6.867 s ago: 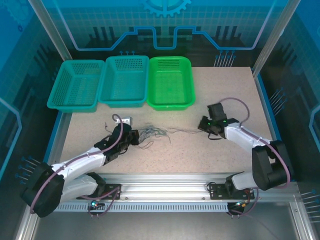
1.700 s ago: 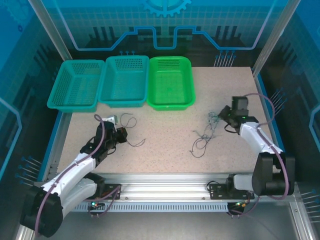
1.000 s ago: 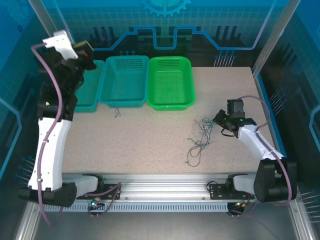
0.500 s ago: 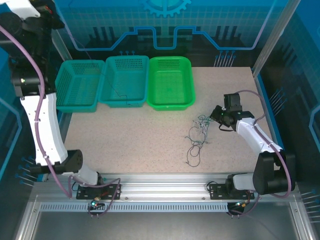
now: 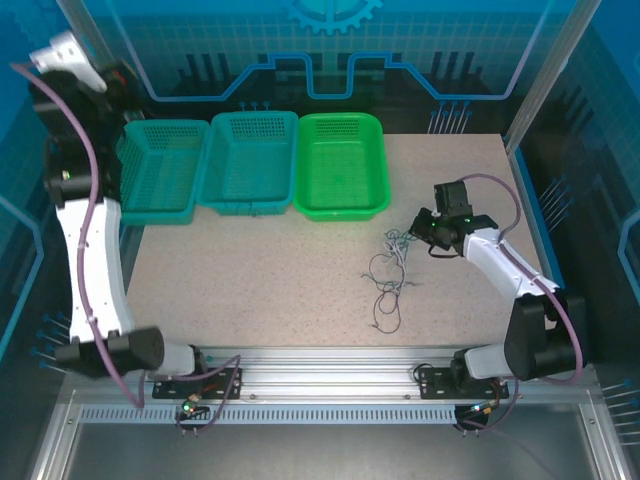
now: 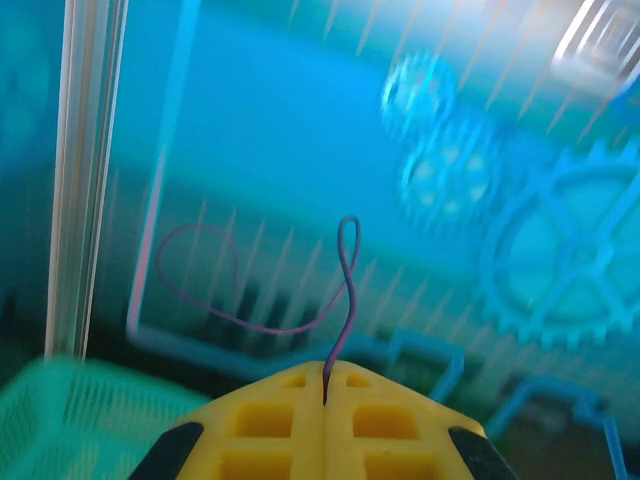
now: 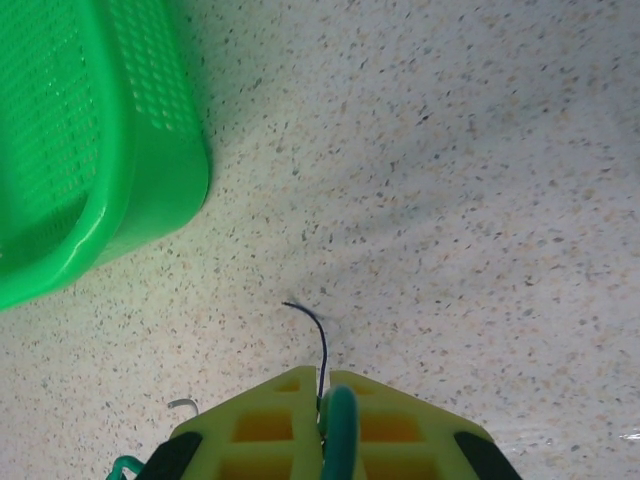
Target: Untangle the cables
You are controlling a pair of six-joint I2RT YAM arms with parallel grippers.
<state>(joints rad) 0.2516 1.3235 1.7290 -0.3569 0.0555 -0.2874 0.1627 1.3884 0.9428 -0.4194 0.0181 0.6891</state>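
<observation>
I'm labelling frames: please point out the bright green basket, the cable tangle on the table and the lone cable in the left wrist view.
green basket (image 5: 342, 213), top view, front rim.
cable tangle (image 5: 396, 245), top view, dense knot.
lone cable (image 6: 350, 300), left wrist view, upright strand.

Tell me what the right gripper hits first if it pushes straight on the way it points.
Probably the bare table: the right gripper, shut on cables, seems angled down onto its speckled surface. The green basket sits off to the side of that line.
</observation>
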